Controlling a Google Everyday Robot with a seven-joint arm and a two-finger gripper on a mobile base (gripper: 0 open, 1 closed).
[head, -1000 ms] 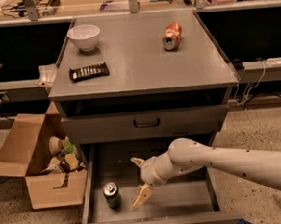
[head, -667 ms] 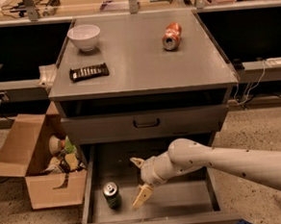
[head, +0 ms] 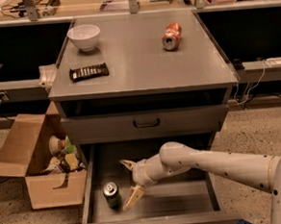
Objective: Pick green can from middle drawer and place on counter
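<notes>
The green can [head: 112,195] stands upright on the floor of the open middle drawer [head: 171,203], near its left wall. My gripper [head: 128,183] is inside the drawer just to the right of the can, at about its height. Its two tan fingers [head: 133,197] are spread apart and hold nothing. The white arm reaches in from the lower right. The counter [head: 137,61] is the cabinet's grey top above.
On the counter lie an orange-red can [head: 172,35] on its side, a white bowl [head: 84,37] and a dark bar [head: 89,71]. A closed drawer front with a dark handle [head: 146,123] sits above the open drawer. An open cardboard box [head: 40,159] stands at the left.
</notes>
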